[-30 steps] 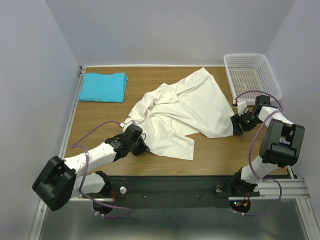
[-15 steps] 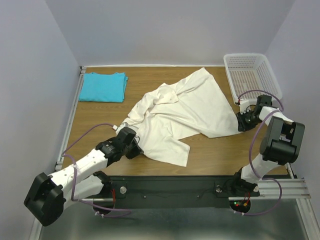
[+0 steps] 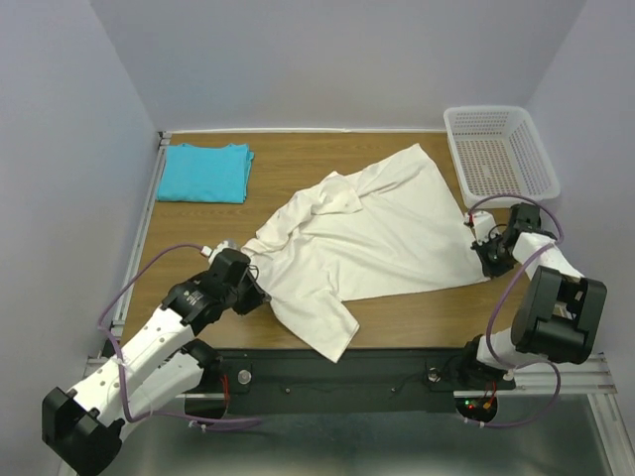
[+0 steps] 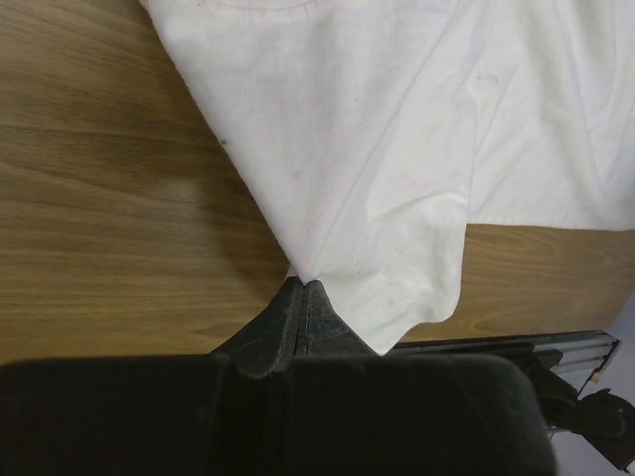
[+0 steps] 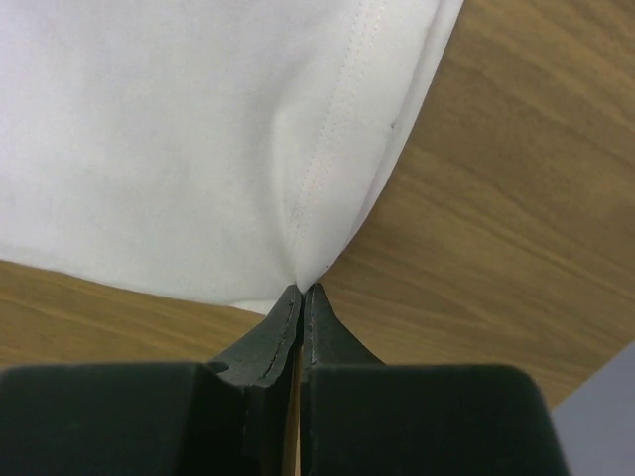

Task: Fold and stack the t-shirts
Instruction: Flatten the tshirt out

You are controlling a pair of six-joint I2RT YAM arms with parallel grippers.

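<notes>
Shirt in hand: cream t-shirt [image 3: 377, 228], mid-table, rumpled, stretched roughly 9-to-3 o'clock between both arms.
Left gripper [image 4: 303, 285]: clamped on its 8 o'clock edge.
Right gripper [image 5: 301, 288]: pinched together on its 3 o'clock hem.
Turquoise t-shirt [image 3: 205, 172]: folded, 10 o'clock corner.
Hidden: sleeves and collar lost in folds.

Top external: high behind the arm bases, looking down on the whole table [image 3: 198, 223], cream t-shirt [image 3: 382, 233] central.
Left wrist: close, low, facing the shirt's near-left edge.
Right wrist: close, facing its right hem.
Shared: the shirt, in all three views.
</notes>
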